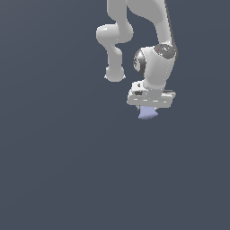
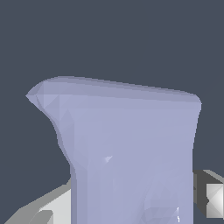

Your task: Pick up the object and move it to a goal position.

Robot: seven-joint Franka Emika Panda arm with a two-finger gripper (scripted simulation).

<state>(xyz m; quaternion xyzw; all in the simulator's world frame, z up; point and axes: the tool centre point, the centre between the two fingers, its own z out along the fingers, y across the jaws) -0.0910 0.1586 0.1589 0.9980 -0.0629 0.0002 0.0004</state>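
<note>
1. At the exterior view's left there is only the plain dark slate background; nothing lies there, and no goal marker shows in either view.

2. Further right, the arm (image 1: 155,45) hangs down from the upper edge of the exterior view, its white wrist ending in the end effector (image 1: 150,107).

3. The object (image 1: 148,112), a small pale lavender-blue block with pinched sides, sits directly beneath the end effector and touching it, its flared end pointing down and away from the palm. It is narrower than the end effector's white body.

4. In the wrist view the object (image 2: 131,153) fills most of the picture, running from close to the camera out to its wider far end, with a grey finger pad (image 2: 210,199) just beside it on one side and a pale part of the end effector showing at the other. The end effector reads as pinching the object.

5. Progress, as a judgement: the grasp looks made, and the object appears held off any surface, though no bench is distinguishable from the background. What is left is carrying it to the goal position, which cannot be located from these pictures.
</note>
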